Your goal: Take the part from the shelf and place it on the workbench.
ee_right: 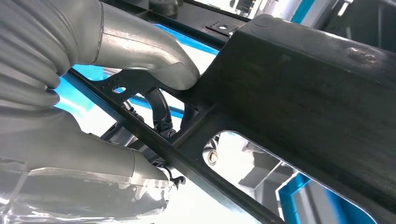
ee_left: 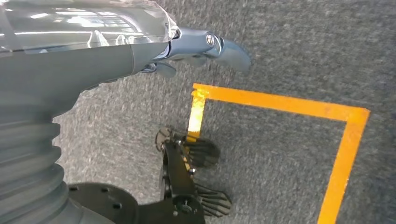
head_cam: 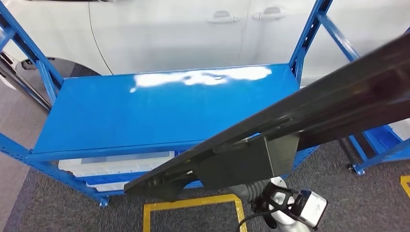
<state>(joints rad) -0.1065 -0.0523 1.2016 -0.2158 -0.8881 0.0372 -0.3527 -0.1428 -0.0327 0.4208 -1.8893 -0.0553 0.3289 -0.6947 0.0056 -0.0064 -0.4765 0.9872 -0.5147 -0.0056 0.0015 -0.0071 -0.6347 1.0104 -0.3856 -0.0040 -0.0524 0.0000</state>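
Item: long black part (head_cam: pixel 290 123), a slim moulded bar with a flat bracket plate near its lower end, held in the air in front of the blue shelf (head_cam: pixel 159 111) and not touching it. Long axis: a diagonal in the head view, low end toward the robot's left and near the floor side, high end running up and off to the robot's right. Holder: right hand (ee_right: pixel 140 84), clamped on the part close to the bracket plate, the thick grey thumb pressed on the black frame and a second grey finger hooked under a rail; the grip sits toward the low end, so most of the length juts out past it to the right. Left hand (ee_left: pixel 205 46): hanging over the grey carpet, fingers seemingly holding nothing, though whether they are spread or curled I cannot tell. Surroundings: bare glossy shelf top; white trays (head_cam: pixel 116 164) on the lower level; white car body (head_cam: pixel 193 29) behind; yellow floor tape (head_cam: pixel 193 205) below. Judgement: the part looks clear of the shelf; carrying it to the workbench rests on the right arm, with the overhanging high end the thing to mind near the uprights.
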